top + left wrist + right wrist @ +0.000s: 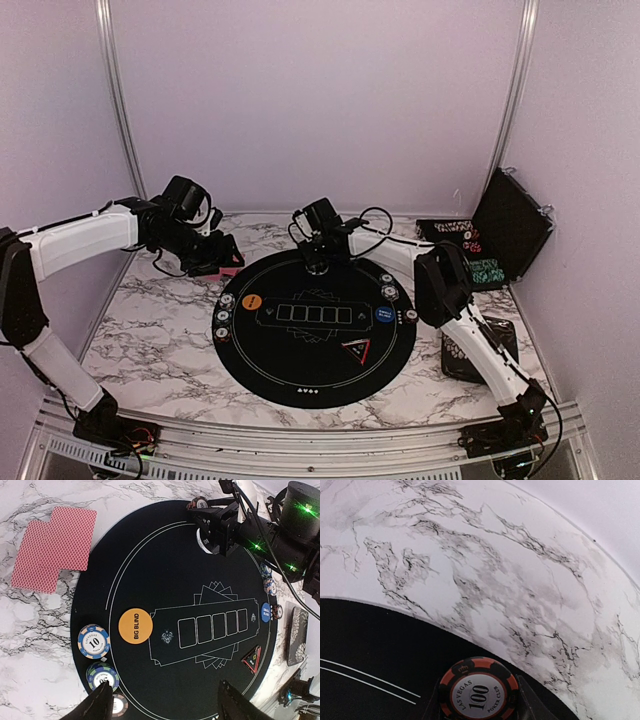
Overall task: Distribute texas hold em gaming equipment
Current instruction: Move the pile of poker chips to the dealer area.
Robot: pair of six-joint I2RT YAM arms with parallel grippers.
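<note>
- Right gripper: jaws closed on the rim of a 100 chip, which lies flat at the mat edge.
- Left gripper: wide and empty; chip stacks just ahead of one finger, cards farther ahead and to the side.
- Chip, as judged: light, rigid, smooth-rimmed; grip across the diameter.
- Cards, as judged: thin, slippery, lying flat; lift by an edge.

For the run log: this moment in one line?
left pincer: open, empty | right pincer: shut on 100 chip | cards: beside mat
</note>
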